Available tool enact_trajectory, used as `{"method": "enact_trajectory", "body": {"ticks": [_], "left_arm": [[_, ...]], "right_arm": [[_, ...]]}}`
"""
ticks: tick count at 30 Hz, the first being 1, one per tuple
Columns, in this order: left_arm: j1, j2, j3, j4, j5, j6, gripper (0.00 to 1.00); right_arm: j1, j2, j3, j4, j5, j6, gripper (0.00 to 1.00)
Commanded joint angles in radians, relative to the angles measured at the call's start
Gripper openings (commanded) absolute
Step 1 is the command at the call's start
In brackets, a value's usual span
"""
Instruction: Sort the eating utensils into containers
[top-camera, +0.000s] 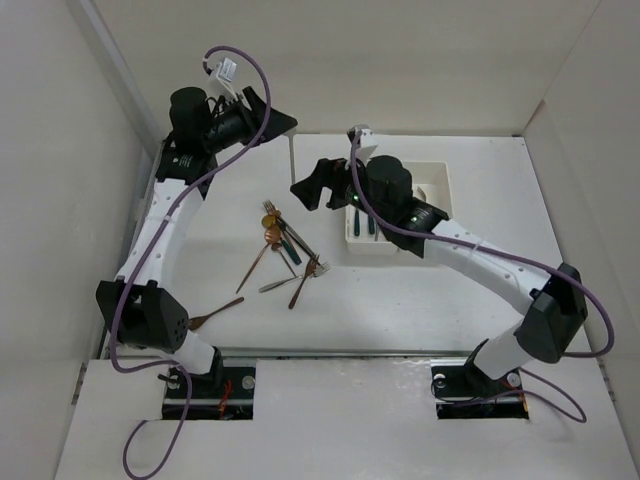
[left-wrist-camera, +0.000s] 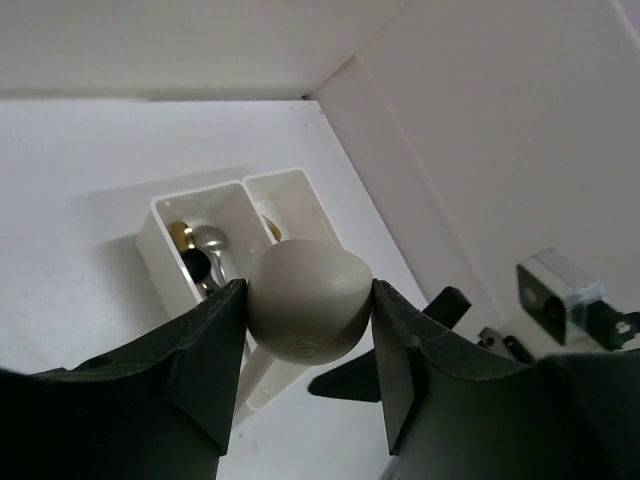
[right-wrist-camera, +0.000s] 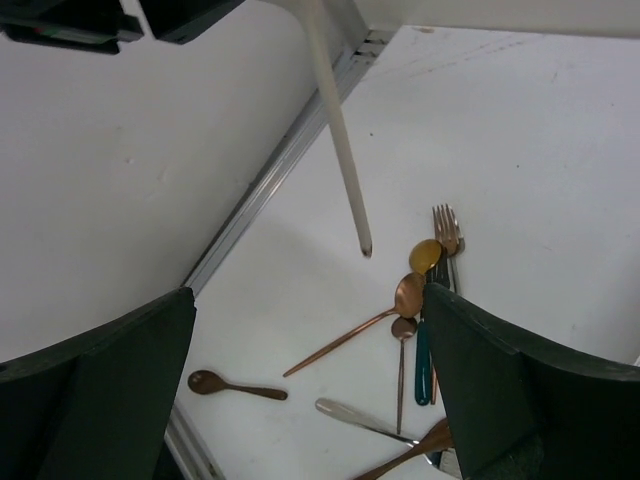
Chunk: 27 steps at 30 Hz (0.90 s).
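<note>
Done: the 2 joined white bins (left-wrist-camera: 150, 240) already hold some pieces. A gold spoon (left-wrist-camera: 182, 235) and a silver spoon (left-wrist-camera: 212, 240) show in 1 compartment (the other's contents are mostly hidden).
Left: at least 6 utensils lie in a loose pile (top-camera: 285, 250) on the table (top-camera: 420, 290), and 1 wooden spoon (top-camera: 215, 313) lies apart toward the near edge. Judged less than half sorted.
In hand: cream spoon (left-wrist-camera: 300, 305), raised near the bins.
Left gripper (left-wrist-camera: 309, 290): clamped on the cream spoon's bowl, 1 finger on each side.
Right gripper (right-wrist-camera: 307, 292): jaws spread wide, nothing between them, hovering over the pile.
Spoon axis: steep, close to vertical. The bowl is up in the jaws and the handle tip (right-wrist-camera: 365, 248) points down toward the table.
Next need (judgement): pass it to the right gripper, which closes on the handle before the left lets go.
</note>
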Motion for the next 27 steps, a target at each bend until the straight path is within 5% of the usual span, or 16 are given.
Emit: {"method": "enact_trajectory", "body": {"ticks": [1, 9, 15, 19, 20, 21, 22, 26, 27], "left_arm": [[-0.01, -0.021, -0.017, 0.112, 0.007, -0.196, 0.05], [-0.01, -0.061, -0.065, 0.092, 0.027, -0.243, 0.05], [-0.01, -0.081, -0.12, 0.105, 0.056, -0.308, 0.05], [-0.01, -0.081, -0.146, 0.105, 0.056, -0.32, 0.06], [-0.01, -0.081, -0.146, 0.105, 0.066, -0.32, 0.06], [-0.01, -0.081, -0.146, 0.105, 0.066, -0.302, 0.08], [-0.01, -0.072, -0.146, 0.105, 0.066, -0.286, 0.11], [-0.01, -0.037, -0.081, -0.074, 0.057, 0.0, 0.65], [-0.01, -0.028, -0.053, -0.208, 0.035, 0.108, 0.94]], "right_arm": [[0.015, 0.016, 0.037, 0.086, 0.086, 0.058, 1.0], [0.015, 0.122, 0.109, 0.086, 0.141, 0.011, 0.93], [0.015, 0.191, 0.166, 0.086, 0.14, 0.01, 0.73], [0.015, 0.224, 0.177, 0.086, 0.152, 0.01, 0.39], [0.015, 0.224, 0.177, 0.086, 0.166, 0.01, 0.14], [0.015, 0.224, 0.177, 0.086, 0.175, 0.01, 0.0], [0.015, 0.224, 0.186, 0.086, 0.186, 0.01, 0.0], [0.015, 0.175, 0.133, 0.086, 0.238, -0.002, 0.0], [0.004, 0.135, 0.11, 0.086, 0.251, -0.014, 0.0]]}}
